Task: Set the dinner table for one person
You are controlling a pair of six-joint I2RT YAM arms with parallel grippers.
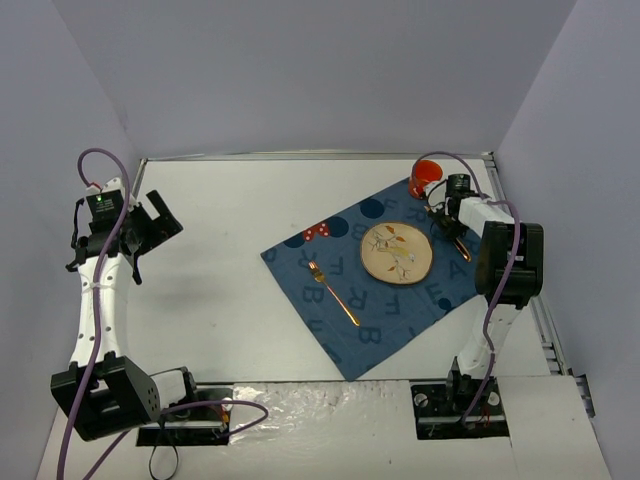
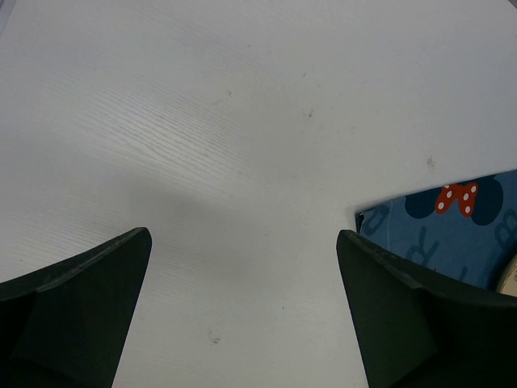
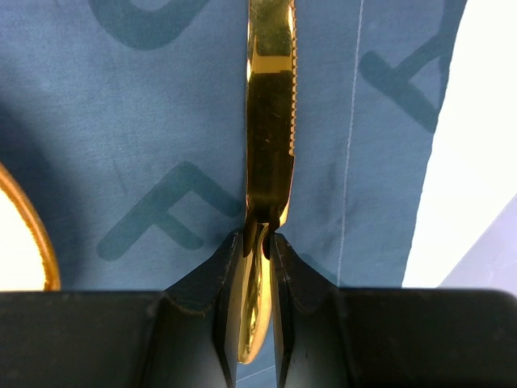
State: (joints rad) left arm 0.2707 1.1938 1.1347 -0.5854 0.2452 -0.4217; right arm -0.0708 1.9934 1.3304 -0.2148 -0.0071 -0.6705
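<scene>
The white dinner table (image 1: pixel 220 290) carries a blue letter-printed cloth (image 1: pixel 400 310) with a round patterned plate (image 1: pixel 397 252) and a gold fork (image 1: pixel 334 291) to the plate's left. My right gripper (image 1: pixel 447 215) is shut on a gold knife (image 1: pixel 458 245) just right of the plate. In the right wrist view the gripper (image 3: pixel 258 238) pinches the handle, and the serrated knife blade (image 3: pixel 271 121) points away, low over the cloth (image 3: pixel 145 121). My left gripper (image 1: pixel 150 225) is open and empty over bare table at the far left; it also shows in the left wrist view (image 2: pixel 242 236).
A red cup (image 1: pixel 427 176) stands at the cloth's far corner, close behind my right gripper. The table's right edge (image 1: pixel 535 320) runs near the right arm. The cloth's corner (image 2: pixel 452 234) shows at the right of the left wrist view.
</scene>
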